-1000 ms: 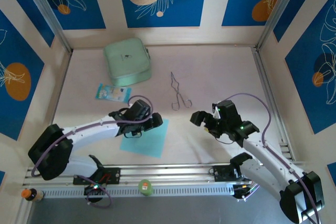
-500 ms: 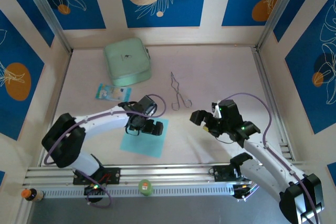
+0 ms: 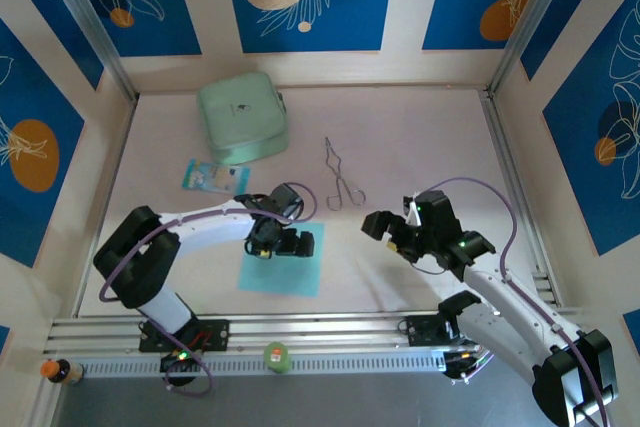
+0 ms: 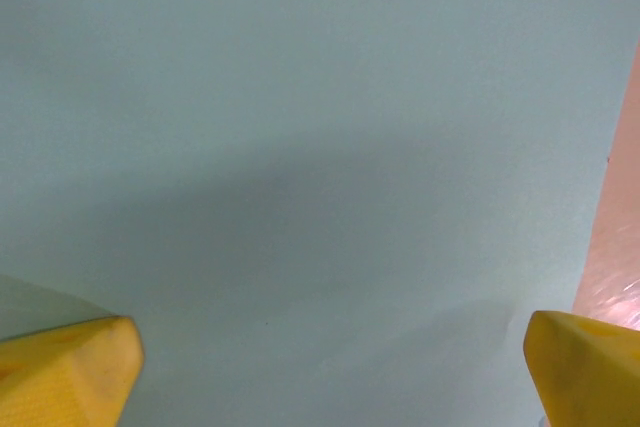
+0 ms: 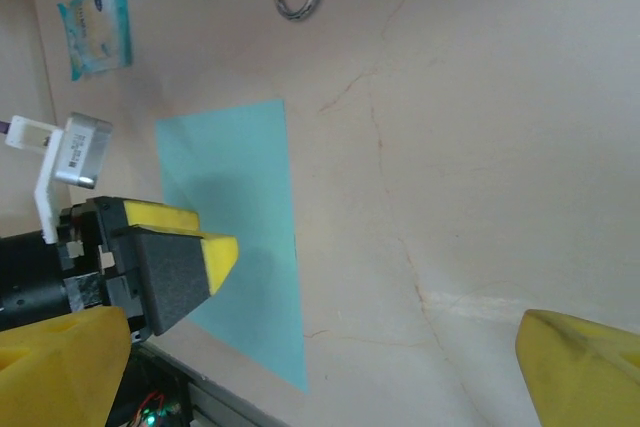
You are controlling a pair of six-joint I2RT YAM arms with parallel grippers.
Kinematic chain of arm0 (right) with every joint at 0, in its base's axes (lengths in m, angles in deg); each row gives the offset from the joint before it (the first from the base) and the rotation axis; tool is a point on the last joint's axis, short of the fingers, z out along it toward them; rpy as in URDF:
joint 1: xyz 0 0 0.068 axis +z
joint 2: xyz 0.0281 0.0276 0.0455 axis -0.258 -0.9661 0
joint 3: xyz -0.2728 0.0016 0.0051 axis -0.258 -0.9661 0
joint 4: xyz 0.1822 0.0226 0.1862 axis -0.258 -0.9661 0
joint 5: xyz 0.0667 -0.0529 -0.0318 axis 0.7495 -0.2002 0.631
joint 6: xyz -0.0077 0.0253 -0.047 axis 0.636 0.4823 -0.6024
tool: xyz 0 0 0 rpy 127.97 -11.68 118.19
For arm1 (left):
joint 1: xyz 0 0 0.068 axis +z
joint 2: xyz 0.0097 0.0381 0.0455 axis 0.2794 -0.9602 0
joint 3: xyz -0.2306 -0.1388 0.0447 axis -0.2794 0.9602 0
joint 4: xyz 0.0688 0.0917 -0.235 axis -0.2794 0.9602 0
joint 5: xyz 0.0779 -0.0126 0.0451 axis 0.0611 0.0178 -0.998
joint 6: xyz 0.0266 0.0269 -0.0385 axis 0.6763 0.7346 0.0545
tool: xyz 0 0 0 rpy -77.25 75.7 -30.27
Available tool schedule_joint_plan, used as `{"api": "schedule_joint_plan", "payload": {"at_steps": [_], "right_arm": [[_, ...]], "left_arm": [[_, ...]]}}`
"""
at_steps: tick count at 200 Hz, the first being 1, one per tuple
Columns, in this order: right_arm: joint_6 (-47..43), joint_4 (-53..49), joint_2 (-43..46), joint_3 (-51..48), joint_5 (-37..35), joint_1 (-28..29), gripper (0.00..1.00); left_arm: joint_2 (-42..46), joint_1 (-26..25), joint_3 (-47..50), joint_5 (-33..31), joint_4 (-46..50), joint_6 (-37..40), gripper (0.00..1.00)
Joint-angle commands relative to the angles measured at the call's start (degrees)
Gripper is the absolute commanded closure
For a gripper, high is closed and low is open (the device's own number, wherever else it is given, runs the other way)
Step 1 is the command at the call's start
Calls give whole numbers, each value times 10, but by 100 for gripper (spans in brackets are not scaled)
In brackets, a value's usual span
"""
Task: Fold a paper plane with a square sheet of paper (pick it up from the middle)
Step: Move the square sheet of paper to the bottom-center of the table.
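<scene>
Square sheet of paper (image 3: 285, 275) lies flat on the surface (image 3: 430, 137), near the front edge, left of centre. It is plain cyan, unfolded, sharp corners, and set slightly askew to the front edge.

Left hand (image 3: 283, 244) is over the far half of the sheet, arm reaching in from the left. Its jaws stand wide apart with nothing between them. In the left wrist view the yellow fingertips (image 4: 70, 372) sit at the bottom corners with cyan paper spread under them and a soft shadow on it. They are close to the paper; contact cannot be told.

Right hand (image 3: 388, 229) is right of the sheet, off the paper, over bare surface. It is spread wide and holds nothing. The right wrist view looks across at the sheet and at the left hand's yellow-tipped fingers above it.

Other items:
- Mint-green case (image 3: 243, 117) sits at the far left.
- Blue-and-white packet (image 3: 214, 177) lies just in front of the case, well apart from the sheet.
- Metal tongs (image 3: 342, 179) lie at mid surface, beyond the sheet's far right corner and not touching it.
</scene>
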Motion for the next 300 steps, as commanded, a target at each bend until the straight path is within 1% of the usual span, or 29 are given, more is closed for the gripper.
{"api": "schedule_joint_plan", "payload": {"at_steps": [1, 16, 35, 43, 64, 84, 117, 128, 145, 159, 187, 219, 300], "right_arm": [[12, -44, 2, 15, -31, 3, 1], [10, -55, 4, 21, -36, -1, 1], [21, -60, 10, 24, -36, -9, 1], [28, -51, 13, 21, -18, -18, 1], [2, -18, 23, 6, 59, -56, 1], [8, -27, 32, -1, 61, -77, 1], [8, -15, 31, -10, 81, -74, 1], [14, -14, 25, -7, 74, -66, 1], [11, -22, 12, 6, 55, -45, 1], [9, -23, -3, 13, 42, -28, 1], [15, -15, -26, 17, 36, -10, 1], [18, -11, -34, 17, 33, -4, 1], [20, -21, -33, 18, 28, -4, 1]], "left_arm": [[-33, -22, 2, 44, -60, -79, 1], [-43, -42, -12, 34, -71, -103, 2], [-50, -64, -40, 7, -51, -110, 1], [-50, -70, -53, -11, -34, -106, 1], [-43, -74, -76, -51, 13, -87, 1], [-40, -74, -95, -87, 59, -65, 1], [-66, -80, -136, -108, 116, -42, 2], [-85, -85, -155, -120, 142, -40, 2], [-108, -90, -176, -122, 159, -36, 2], [-121, -91, -183, -114, 156, -37, 2], [-138, -91, -191, -103, 150, -40, 1], [-147, -91, -197, -93, 146, -40, 0], [-177, -96, -207, -101, 161, -48, 0]]}}
